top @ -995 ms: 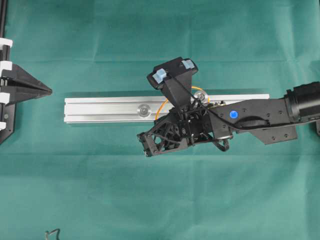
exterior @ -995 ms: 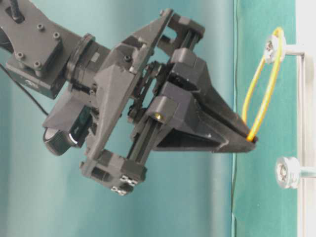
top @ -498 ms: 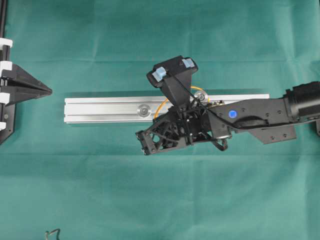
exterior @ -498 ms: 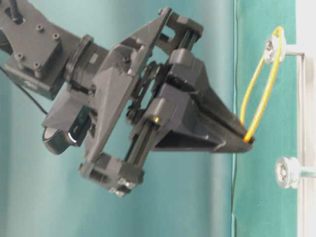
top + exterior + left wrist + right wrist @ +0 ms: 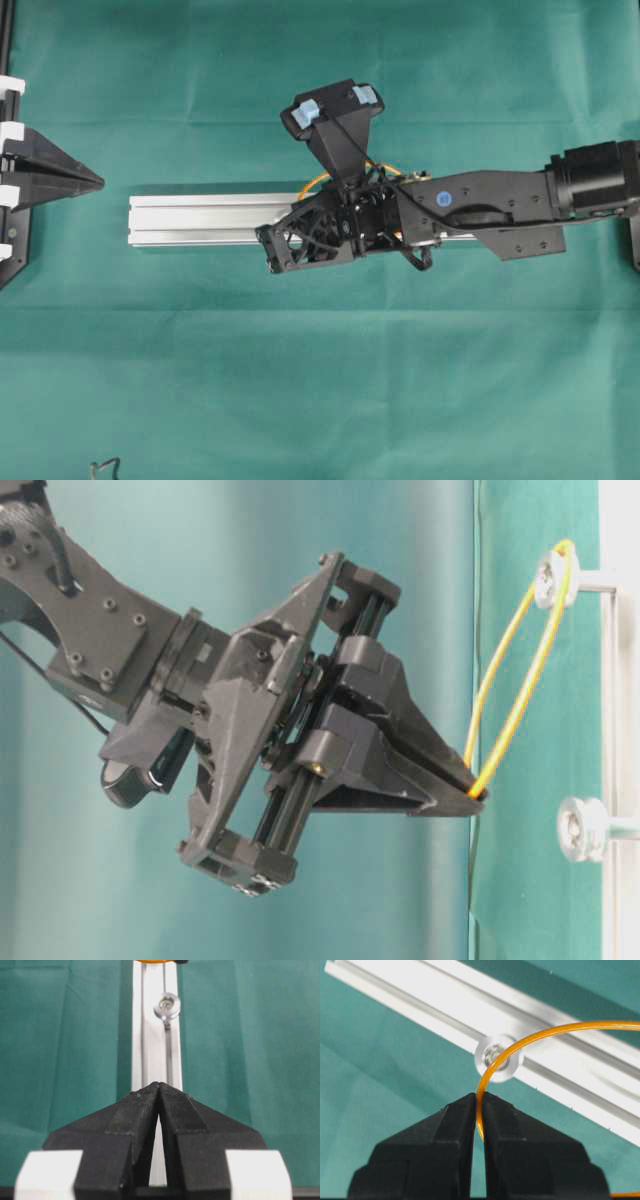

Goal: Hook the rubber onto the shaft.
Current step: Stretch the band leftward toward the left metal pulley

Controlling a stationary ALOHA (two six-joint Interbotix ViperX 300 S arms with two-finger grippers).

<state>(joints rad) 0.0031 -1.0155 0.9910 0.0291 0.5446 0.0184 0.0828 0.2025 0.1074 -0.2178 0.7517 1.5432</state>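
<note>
The rubber (image 5: 520,680) is a thin orange loop, with one end hooked over the upper shaft (image 5: 550,575) on the aluminium rail (image 5: 570,1075). My right gripper (image 5: 478,795) is shut on the loop's other end and holds it taut, off to the side of the lower shaft (image 5: 580,828). In the right wrist view the rubber (image 5: 530,1037) rises from between the fingertips of the right gripper (image 5: 480,1096) and crosses a round shaft (image 5: 498,1057). My left gripper (image 5: 159,1085) is shut and holds nothing, pointing along the rail (image 5: 150,1035) from its left end.
In the overhead view the right arm (image 5: 480,200) lies over the right half of the rail (image 5: 200,220) and hides both shafts. The left gripper (image 5: 100,181) sits at the left edge. Green cloth (image 5: 320,380) covers the table.
My right gripper has moved left along the rail and away from the hooked shaft. It has drawn the rubber longer and tighter. The left gripper has not moved.
</note>
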